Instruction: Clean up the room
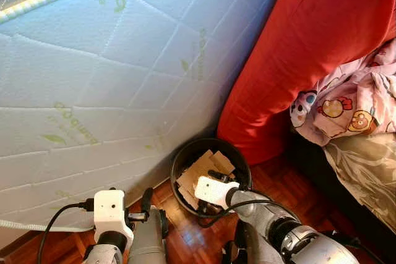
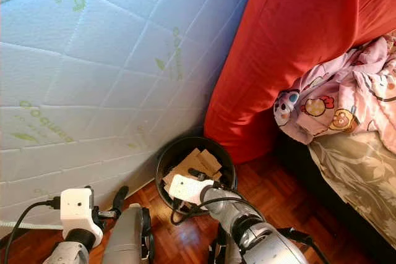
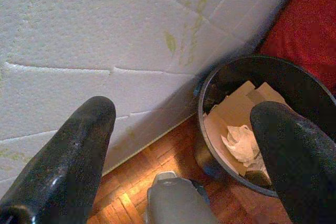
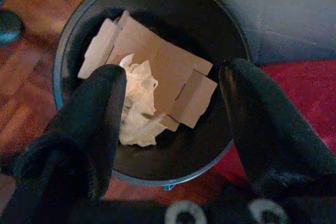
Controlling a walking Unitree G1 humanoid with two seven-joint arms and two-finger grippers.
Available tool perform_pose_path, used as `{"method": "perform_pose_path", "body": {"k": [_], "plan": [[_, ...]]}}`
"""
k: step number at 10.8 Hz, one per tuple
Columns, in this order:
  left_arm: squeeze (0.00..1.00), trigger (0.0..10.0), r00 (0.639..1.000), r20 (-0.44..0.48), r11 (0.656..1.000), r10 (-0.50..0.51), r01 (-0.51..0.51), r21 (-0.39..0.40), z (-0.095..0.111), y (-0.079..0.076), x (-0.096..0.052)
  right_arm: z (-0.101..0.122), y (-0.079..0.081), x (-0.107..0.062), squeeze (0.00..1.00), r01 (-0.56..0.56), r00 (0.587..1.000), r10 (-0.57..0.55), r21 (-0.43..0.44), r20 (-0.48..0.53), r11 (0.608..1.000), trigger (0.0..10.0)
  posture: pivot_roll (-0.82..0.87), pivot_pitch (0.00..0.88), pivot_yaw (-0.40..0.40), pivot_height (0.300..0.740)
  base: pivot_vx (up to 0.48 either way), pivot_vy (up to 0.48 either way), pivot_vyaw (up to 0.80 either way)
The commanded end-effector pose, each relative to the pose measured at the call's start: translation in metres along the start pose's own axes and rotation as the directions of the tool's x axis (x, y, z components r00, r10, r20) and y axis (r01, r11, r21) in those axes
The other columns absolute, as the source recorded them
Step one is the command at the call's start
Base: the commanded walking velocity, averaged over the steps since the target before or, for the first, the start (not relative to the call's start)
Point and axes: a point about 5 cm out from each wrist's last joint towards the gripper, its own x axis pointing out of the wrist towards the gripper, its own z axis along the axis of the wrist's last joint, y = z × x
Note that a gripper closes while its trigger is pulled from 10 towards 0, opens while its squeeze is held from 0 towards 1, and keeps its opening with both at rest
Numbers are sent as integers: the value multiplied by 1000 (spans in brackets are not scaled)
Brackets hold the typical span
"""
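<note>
A round black waste bin [image 1: 178,159] stands on the wooden floor, against a white mattress and a red cushion. Inside it lie pieces of brown cardboard [image 4: 163,61] and a crumpled white tissue [image 4: 137,103]. My right gripper [image 4: 173,72] hangs just above the bin's mouth, open, with nothing between its fingers. My left gripper [image 3: 184,108] is higher and to the left of the bin, also open and empty, pointing toward the mattress and the bin's rim [image 3: 202,93].
The quilted white mattress [image 1: 111,78] leans across the left and back. The red cushion [image 1: 297,47] rises right of the bin. A pink cartoon-print blanket [image 1: 352,97] lies on a bed at the right. White piping runs along the mattress's edge.
</note>
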Motion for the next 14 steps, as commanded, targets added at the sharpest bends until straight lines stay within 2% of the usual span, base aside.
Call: {"method": "perform_pose_path", "body": {"k": [1, 2, 3, 4, 5, 6, 7, 8, 9, 10, 11, 12, 13, 14], "plan": [[0, 10000, 999, -32, 1000, 11, -11, 2, -7, 1, -3, -4, 2, 0, 0, 11, 1000, -10, 63, -23, 998, 10000, 284, 286, -55, 640, 0, 0, 0], [0, 10000, 999, -39, 1000, 13, -13, 2, -9, 2, -1, -9, -7, -2, 0, 82, 996, -74, 248, -42, 965, 10000, 280, 279, -55, 640, 0, 0, 0], [0, 10000, 998, -52, 1000, 18, -18, 6, -14, 4, 1, -24, -24, -8, 0, 187, 982, -173, 539, -78, 822, 10000, 265, 256, -53, 640, 0, 0, 0], [0, 10000, 998, -63, 1000, 24, -24, 10, -20, 8, 4, -49, -39, -19, 0, 292, 949, -277, 754, -151, 589, 10000, 254, 236, -50, 648, 0, 0, 0], [0, 10000, 997, -75, 999, 34, -33, 20, -25, 14, 10, -91, -31, -38, 0, 372, 916, -305, 836, -261, 403, 10000, 238, 197, -46, 663, 0, 0, 0], [0, 10000, 994, -103, 999, 47, -44, 32, -35, 21, 17, -122, 0, -54, 0, 398, 914, -255, 826, -317, 399, 10000, 221, 160, -43, 683, 0, 0, 0], [0, 10000, 991, -126, 998, 51, -47, 40, -42, 24, 20, -136, 21, -63, 0, 409, 912, -213, 821, -351, 399, 10000, 210, 131, -40, 692, 0, 0, 0], [0, 10000, 985, -165, 998, 55, -48, 49, -54, 27, 23, -152, 49, -76, 0, 426, 905, -155, 827, -397, 368, 10000, 206, 102, -36, 707, 0, 0, 0], [0, 10000, 974, -217, 997, 59, -49, 53, -71, 30, 29, -155, 72, -81, 0, 434, 900, -117, 849, -419, 302, 10000, 196, 38, -24, 727, 0, 0, 0], [0, 10000, 962, -266, 997, 59, -45, 58, -83, 33, 35, -150, 86, -78, 0, 429, 902, -88, 857, -422, 285, 10000, 182, 0, -15, 740, 0, 0, 0], [0, 10000, 951, -305, 997, 57, -39, 65, -93, 34, 38, -142, 91, -73, 0, 409, 911, -75, 864, -406, 293, 10000, 169, 0, -7, 740, 0, 0, 0], [0, 10000, 925, -376, 998, 49, -28, 60, -107, 33, 38, -134, 95, -68, 0, 392, 919, -64, 880, -389, 267, 10000, 153, 0, -1, 740, 0, 0, 0], [0, 10000, 897, -440, 997, 40, -9, 72, -118, 33, 36, -129, 99, -65, 0, 364, 928, -34, 886, -370, 286, 10000, 132, 0, -2, 740, 0, 0, 0], [0, 10000, 876, -478, 997, 62, -32, 71, -125, 36, 35, -132, 101, -67, 0, 372, 924, -19, 887, -382, 273, 10000, 123, 0, -8, 740, 0, 0, 0]]}}
